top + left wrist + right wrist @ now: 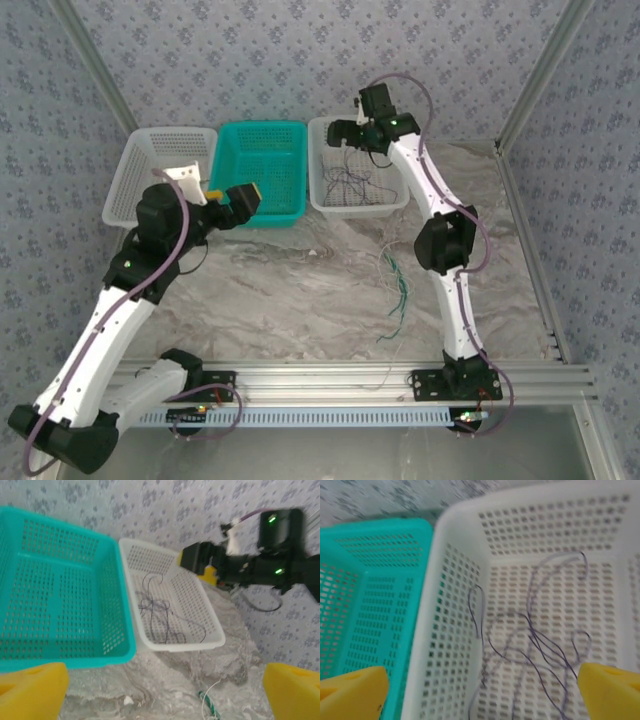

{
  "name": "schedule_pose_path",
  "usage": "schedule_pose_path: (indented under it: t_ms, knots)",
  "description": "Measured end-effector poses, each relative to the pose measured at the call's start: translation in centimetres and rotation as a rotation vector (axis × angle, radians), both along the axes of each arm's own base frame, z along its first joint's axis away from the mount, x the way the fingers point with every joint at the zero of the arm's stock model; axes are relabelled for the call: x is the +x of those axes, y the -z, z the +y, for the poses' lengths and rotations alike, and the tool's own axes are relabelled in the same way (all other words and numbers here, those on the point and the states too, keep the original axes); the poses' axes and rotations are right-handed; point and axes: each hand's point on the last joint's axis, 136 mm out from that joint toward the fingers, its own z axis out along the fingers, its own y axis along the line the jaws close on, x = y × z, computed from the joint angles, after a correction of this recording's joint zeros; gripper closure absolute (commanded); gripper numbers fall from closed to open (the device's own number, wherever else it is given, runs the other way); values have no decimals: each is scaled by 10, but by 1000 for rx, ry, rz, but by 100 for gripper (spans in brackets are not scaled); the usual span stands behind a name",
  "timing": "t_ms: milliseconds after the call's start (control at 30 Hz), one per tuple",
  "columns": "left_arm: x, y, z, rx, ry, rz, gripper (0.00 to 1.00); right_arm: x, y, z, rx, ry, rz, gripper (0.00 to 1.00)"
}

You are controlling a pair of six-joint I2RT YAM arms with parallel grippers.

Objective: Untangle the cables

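A dark purple-black cable (540, 640) lies in loose loops on the floor of the right white basket (322, 195), also seen as the dark cable (160, 612). My right gripper (480, 695) hangs open above it with nothing between its yellow fingers (352, 692); from above, the right gripper (342, 135) is over the basket's far end. A green cable (400, 290) lies on the table in front of that basket, its end (210, 707) twisted with a pale whitish cable (212, 690). My left gripper (238, 202) is open and empty at the teal basket's near edge.
A teal basket (290, 165) stands in the middle, with another white basket (150, 150) to its left. A metal rail (330, 380) runs along the near table edge. Patterned walls close the back and sides.
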Motion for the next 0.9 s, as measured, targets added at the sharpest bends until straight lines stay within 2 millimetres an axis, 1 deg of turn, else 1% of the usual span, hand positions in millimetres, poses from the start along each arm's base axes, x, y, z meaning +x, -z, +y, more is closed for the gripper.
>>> schedule_pose_path:
  t_ms: [67, 133, 233, 267, 333, 400, 433, 500, 533, 600, 633, 700, 733, 767, 800, 833, 900]
  knots:
    - [3, 11, -8, 10, 12, 37, 1, -10, -9, -10, -7, 24, 26, 0]
    - [4, 24, -20, 20, 31, 74, 5, -21, -21, -21, 1, 42, 40, 0]
    - [3, 41, -44, 31, 69, 128, 8, -47, -40, -37, 16, 47, 52, 0]
    - [1, 49, -58, 37, 95, 151, 8, -62, -47, -44, 17, 50, 50, 0]
    - [-3, 66, -83, 54, 138, 192, 10, -99, -55, -58, 22, 70, 35, 0]
    - [-12, 88, -119, 76, 208, 240, 15, -146, -61, -76, 40, 108, 1, 0]
    - [-16, 101, -135, 90, 236, 263, 17, -171, -58, -87, 46, 130, -4, 0]
    - [-25, 132, -170, 126, 300, 314, 20, -222, -42, -117, 54, 199, -3, 0]
    - [-28, 147, -184, 143, 324, 338, 21, -239, -30, -129, 57, 229, 4, 0]
    - [-36, 185, -211, 187, 372, 396, 22, -272, 5, -152, 56, 298, 49, 0]
    - [-37, 201, -220, 206, 386, 421, 23, -282, 22, -159, 53, 321, 79, 0]
    - [-37, 233, -238, 235, 405, 472, 26, -303, 63, -167, 34, 350, 165, 0]
    - [-35, 247, -246, 241, 405, 491, 28, -311, 81, -168, 26, 355, 209, 0]
    - [-33, 256, -251, 244, 404, 503, 31, -319, 96, -168, 19, 356, 247, 2]
    - [-29, 266, -256, 248, 402, 516, 33, -325, 109, -168, 16, 358, 279, 3]
    - [-26, 274, -262, 247, 402, 523, 34, -330, 116, -168, 16, 359, 301, 4]
    - [-18, 282, -275, 236, 403, 524, 36, -332, 123, -166, 27, 358, 313, 5]
